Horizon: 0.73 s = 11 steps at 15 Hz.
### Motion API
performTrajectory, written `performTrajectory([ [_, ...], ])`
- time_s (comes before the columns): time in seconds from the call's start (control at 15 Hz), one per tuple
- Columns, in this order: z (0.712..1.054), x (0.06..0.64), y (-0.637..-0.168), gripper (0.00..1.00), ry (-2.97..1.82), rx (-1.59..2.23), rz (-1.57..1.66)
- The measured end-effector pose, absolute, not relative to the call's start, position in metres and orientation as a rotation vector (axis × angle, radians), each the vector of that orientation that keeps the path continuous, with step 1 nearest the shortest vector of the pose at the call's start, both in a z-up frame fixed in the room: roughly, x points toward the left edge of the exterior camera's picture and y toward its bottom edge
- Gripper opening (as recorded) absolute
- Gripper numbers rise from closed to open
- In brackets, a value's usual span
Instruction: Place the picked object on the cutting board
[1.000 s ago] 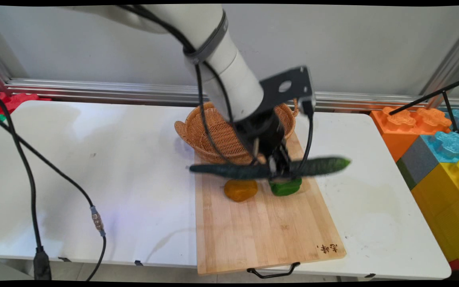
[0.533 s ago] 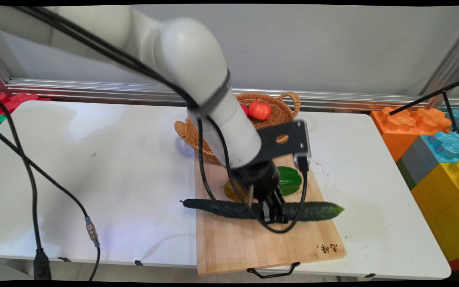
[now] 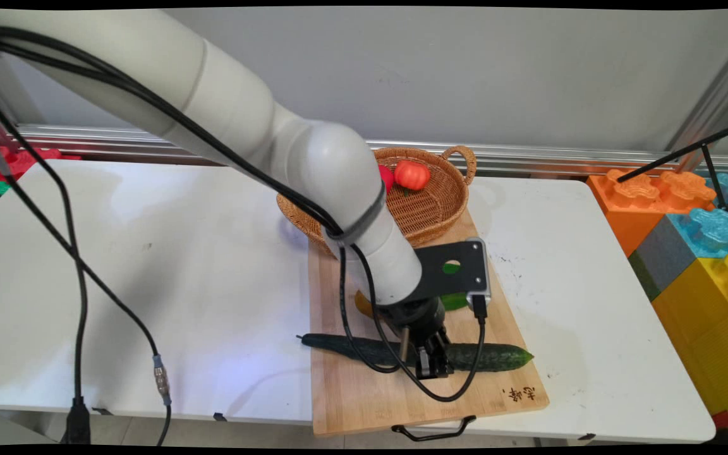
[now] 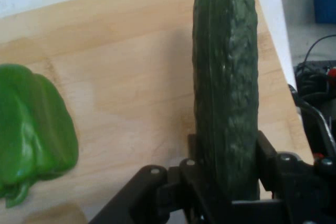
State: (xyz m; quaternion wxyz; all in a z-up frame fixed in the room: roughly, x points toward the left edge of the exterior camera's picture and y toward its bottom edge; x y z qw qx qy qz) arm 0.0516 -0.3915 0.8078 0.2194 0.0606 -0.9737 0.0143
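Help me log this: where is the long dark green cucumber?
In the main view, the long dark green cucumber lies across the wooden cutting board's near part, held in the black claw.

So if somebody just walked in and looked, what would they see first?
Probably the long dark green cucumber, lying across the near part of the wooden cutting board with the black gripper clamped around its middle. Next, the bright red tomato in the wicker basket at the board's far end. A green pepper sits on the board beside the cucumber.
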Motion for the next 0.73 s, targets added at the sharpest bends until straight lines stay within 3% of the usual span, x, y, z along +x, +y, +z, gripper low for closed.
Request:
performTrajectory([
  [0.33,0.796,0.043,-0.396,0.00,-2.686,0.150,0.054],
  [0.4,0.795,0.041,-0.397,1.00,-2.682,0.146,0.060],
  [0.73,0.801,0.038,-0.402,1.00,-2.666,0.152,0.071],
])
